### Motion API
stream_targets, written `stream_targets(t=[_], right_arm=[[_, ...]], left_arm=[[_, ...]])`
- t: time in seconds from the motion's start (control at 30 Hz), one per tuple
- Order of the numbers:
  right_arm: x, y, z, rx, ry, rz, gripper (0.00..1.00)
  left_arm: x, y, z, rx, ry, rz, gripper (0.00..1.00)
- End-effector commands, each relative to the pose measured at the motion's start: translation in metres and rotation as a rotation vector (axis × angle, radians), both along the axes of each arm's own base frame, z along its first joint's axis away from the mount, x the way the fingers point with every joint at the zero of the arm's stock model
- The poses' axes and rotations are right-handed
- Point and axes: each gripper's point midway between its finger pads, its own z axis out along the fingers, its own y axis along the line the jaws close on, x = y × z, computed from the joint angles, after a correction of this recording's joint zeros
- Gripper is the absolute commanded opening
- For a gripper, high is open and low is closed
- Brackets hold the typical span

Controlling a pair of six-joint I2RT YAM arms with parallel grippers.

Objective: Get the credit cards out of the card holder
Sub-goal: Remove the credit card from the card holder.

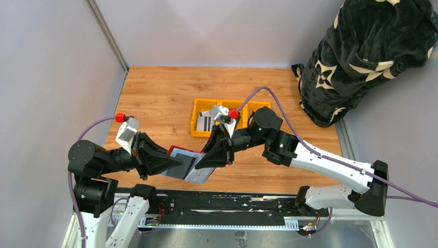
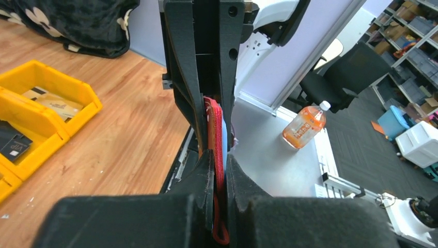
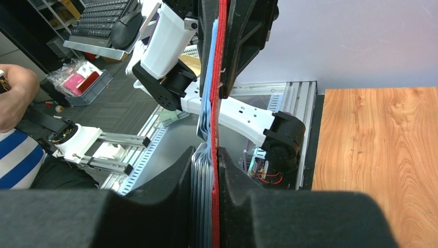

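Card holder (image 1: 187,164) lower centre of your top view, held up over counter (image 1: 155,93) near edge. L jaws pinched tight on its red cover; R jaws clamped on sleeves + cover. Striped card (image 1: 205,123) in yellow bin (image 1: 198,135).

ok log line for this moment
left gripper: shut on card holder | right gripper: shut on card holder | card holder: held between both arms | credit cards: some in yellow bin

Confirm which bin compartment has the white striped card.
The left compartment of the yellow bin; the right one holds tan cards, the middle a dark card.
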Motion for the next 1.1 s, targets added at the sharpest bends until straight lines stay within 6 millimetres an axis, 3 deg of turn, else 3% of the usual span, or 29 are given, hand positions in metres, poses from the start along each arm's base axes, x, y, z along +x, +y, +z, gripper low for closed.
stream_targets(t=[0.0,0.1,0.17,0.27,0.37,0.47,0.53,0.73,0.87,1.07], right_arm=[[0.003,-0.011,0.026,0.11,-0.041,-0.023,0.32],[0.023,-0.019,0.031,0.118,-0.04,-0.146,0.52],[0.042,-0.036,0.049,0.158,-0.071,-0.303,0.6],[0.074,-0.064,0.072,0.205,-0.041,-0.576,0.63],[0.073,-0.073,0.081,0.248,0.025,-0.597,0.63],[0.061,-0.053,0.073,0.228,0.124,-0.504,0.63],[0.055,-0.028,0.058,0.182,0.186,-0.462,0.64],[0.038,0.018,0.037,0.14,0.274,-0.362,0.64],[0.034,0.03,0.029,0.13,0.302,-0.314,0.64],[0.033,0.027,0.023,0.137,0.324,-0.306,0.65]], left_arm=[[0.008,0.0,0.005,-0.02,0.013,0.04,0.0],[0.021,0.002,0.007,-0.029,0.038,0.114,0.0],[0.036,0.006,0.007,-0.025,0.037,0.202,0.0],[0.053,0.016,0.003,0.014,0.006,0.33,0.0],[0.076,0.034,-0.003,0.052,-0.019,0.503,0.0],[0.094,0.053,-0.006,0.064,-0.044,0.663,0.0],[0.098,0.058,-0.008,0.056,-0.041,0.706,0.0],[0.088,0.048,-0.003,-0.002,-0.02,0.638,0.0],[0.076,0.037,0.003,-0.042,-0.009,0.547,0.0],[0.056,0.02,0.015,-0.111,0.016,0.389,0.0]])
